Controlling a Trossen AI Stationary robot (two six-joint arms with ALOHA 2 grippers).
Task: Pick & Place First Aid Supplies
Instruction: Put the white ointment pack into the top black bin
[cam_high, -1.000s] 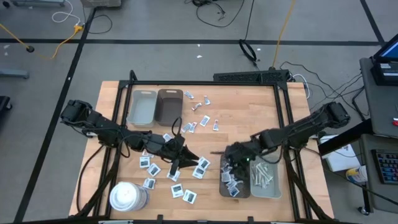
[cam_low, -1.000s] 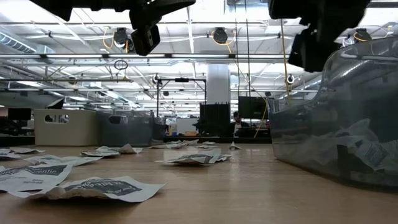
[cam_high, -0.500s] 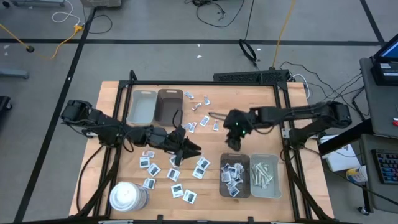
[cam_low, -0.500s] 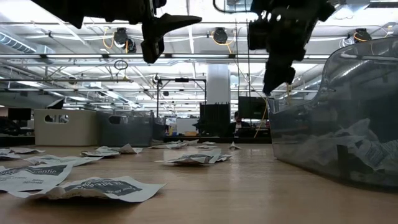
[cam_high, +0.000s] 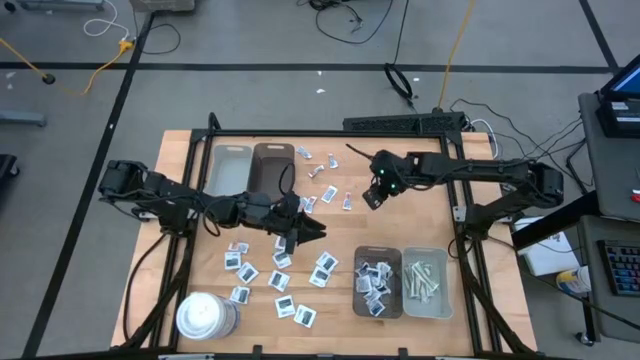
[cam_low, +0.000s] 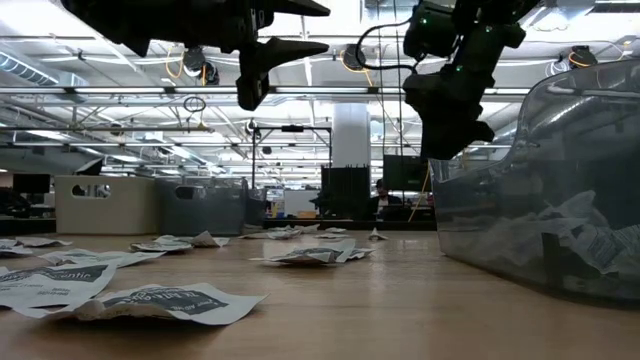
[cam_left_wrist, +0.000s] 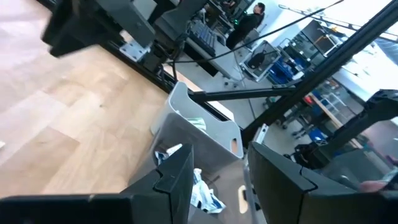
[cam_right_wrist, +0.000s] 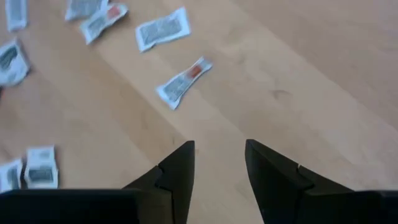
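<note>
Small white packets with dark print (cam_high: 281, 281) lie flat on the wooden table, with more near the far trays (cam_high: 318, 172). A narrow wrapped strip with a red mark (cam_right_wrist: 181, 81) lies ahead of my right gripper. My left gripper (cam_high: 312, 233) hovers open above the middle packets, pointing toward the table's right; the low view shows the left gripper (cam_low: 300, 28) high off the table. My right gripper (cam_high: 368, 198) hangs open above bare wood right of the far packets, fingers pointing down (cam_right_wrist: 219, 146). Neither holds anything.
A dark tray (cam_high: 358, 285) holding packets and a grey tray (cam_high: 441, 285) holding strips sit at the near right. A grey tray (cam_high: 228, 172) and a brown tray (cam_high: 272, 172) stand at the far left. A large white cylinder (cam_high: 205, 315) stands at the near left corner.
My right gripper has travelled from above the near right dark tray toward the far edge, and now hangs over the table's middle. My left gripper has shifted slightly toward the right and far side.
</note>
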